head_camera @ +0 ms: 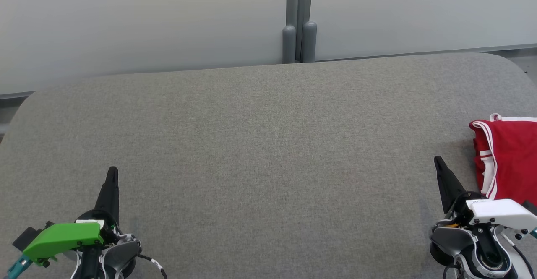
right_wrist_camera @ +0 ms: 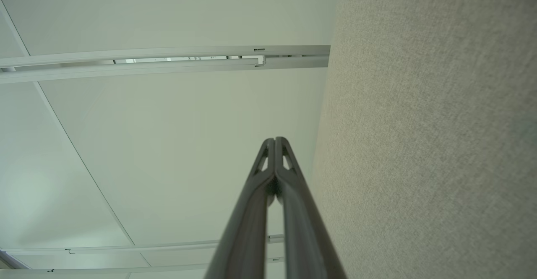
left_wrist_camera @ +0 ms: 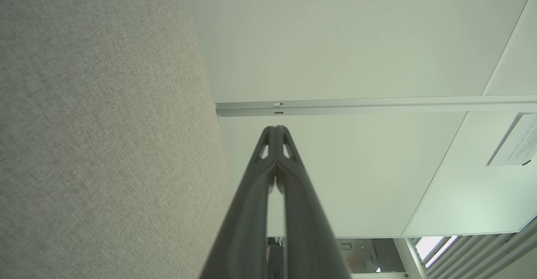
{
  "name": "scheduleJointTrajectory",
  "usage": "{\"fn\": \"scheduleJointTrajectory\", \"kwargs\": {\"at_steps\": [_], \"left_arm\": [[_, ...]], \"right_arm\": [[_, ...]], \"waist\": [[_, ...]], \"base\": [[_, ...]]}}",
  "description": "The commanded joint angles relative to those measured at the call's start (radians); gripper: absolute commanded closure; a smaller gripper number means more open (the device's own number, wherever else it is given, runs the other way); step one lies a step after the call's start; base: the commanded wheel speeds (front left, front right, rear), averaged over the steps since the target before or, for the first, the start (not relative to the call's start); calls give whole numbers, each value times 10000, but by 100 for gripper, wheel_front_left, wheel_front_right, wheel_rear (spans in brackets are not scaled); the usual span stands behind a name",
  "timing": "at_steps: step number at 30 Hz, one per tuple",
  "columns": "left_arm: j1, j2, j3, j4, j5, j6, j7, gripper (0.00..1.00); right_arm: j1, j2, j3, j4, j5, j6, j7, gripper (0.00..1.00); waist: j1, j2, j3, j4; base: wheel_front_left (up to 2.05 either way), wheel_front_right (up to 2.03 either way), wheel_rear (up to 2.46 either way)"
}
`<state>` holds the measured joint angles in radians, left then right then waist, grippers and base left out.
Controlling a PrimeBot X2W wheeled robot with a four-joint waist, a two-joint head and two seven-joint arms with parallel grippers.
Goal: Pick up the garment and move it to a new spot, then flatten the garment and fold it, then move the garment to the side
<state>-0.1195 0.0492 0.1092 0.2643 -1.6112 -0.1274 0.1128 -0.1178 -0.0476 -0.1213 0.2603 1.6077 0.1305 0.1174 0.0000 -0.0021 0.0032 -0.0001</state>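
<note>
**Idle posture, nothing in hand, work at the right margin**

Left gripper (head_camera: 112,173) (left_wrist_camera: 276,130): fingers (left_wrist_camera: 251,212) pressed together tip to tip, nothing pinched between. Right gripper (head_camera: 439,161) (right_wrist_camera: 275,141): fingers (right_wrist_camera: 251,216) likewise closed on each other, empty.

Both low at the near corners of the table (head_camera: 268,144), well apart, pointing away across the grey fabric top. Judged a neutral parking stance that keeps both arms off the working area. In each wrist view, grey fabric along one side and pale wall panels (head_camera: 147,19) beyond, so judged held on edge, close over the surface. Contact with the surface not determinable.

Garment (head_camera: 507,157): red with white trim, lying on the table at the right margin of the head view, partly cut off by the frame. Just beside the right gripper on its outer side, not touched by it. Well apart from the left gripper. Lies fairly flat in a compact shape with doubled edges. Consistent with a fold finished and set aside, though an untouched start cannot be ruled out.

Containers: no bin, tray or basket on record. Garment directly on the fabric top, inside nothing. Behind the far edge, a grey post (head_camera: 298,31) between the wall panels.
</note>
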Motion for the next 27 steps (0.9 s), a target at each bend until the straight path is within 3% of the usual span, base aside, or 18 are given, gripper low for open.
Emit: {"fn": "scheduleJointTrajectory", "kwargs": {"at_steps": [1,27], "left_arm": [[-158,0,37,-28,-7,-65,9,100],[-158,0,35,-29,-8,-65,8,100]], "right_arm": [[-96,-50,-3,-31,54,4,26,100],[-95,-50,-2,-30,54,4,25,100]], "waist": [[0,21,0,0],[0,21,0,0]], "base": [[0,0,0],[0,0,0]]}}
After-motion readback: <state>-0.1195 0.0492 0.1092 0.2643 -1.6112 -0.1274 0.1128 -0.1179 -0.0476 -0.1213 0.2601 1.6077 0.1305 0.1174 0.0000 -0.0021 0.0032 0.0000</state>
